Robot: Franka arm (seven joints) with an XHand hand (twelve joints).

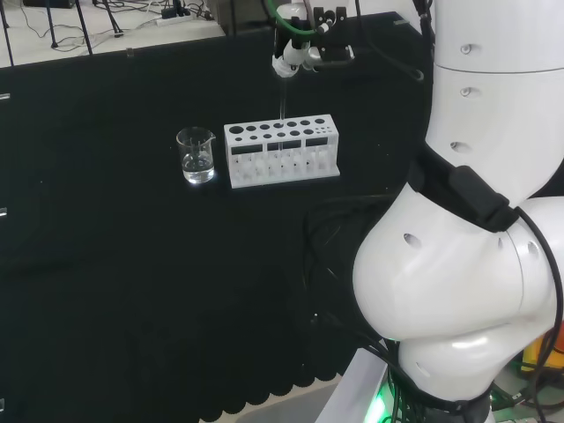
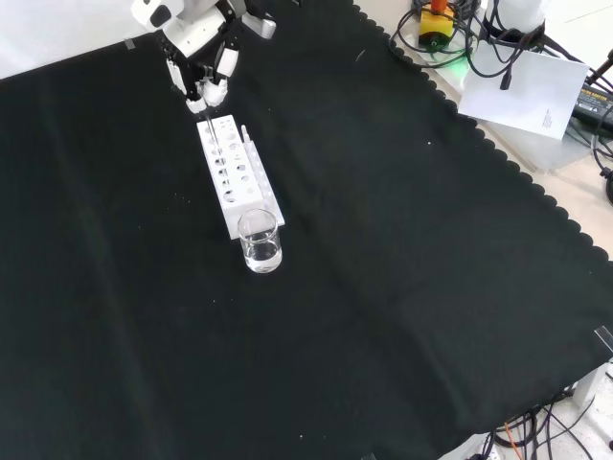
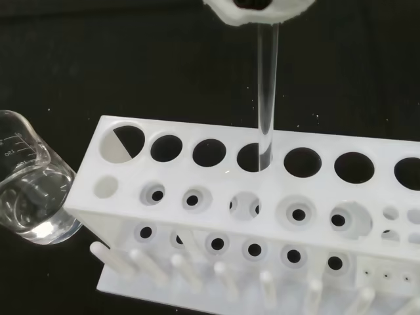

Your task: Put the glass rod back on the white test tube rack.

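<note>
The hand (image 2: 203, 59) hangs above the far end of the white test tube rack (image 2: 237, 182) in the front view, its fingers (image 2: 216, 93) curled round the top of the glass rod (image 3: 267, 92). The rod points straight down, and the wrist view shows its lower end inside a hole in the rack's top row. A glass beaker (image 1: 196, 155) holding clear liquid stands just beside the rack's left end in the head view, on the black cloth (image 2: 402, 268).
</note>
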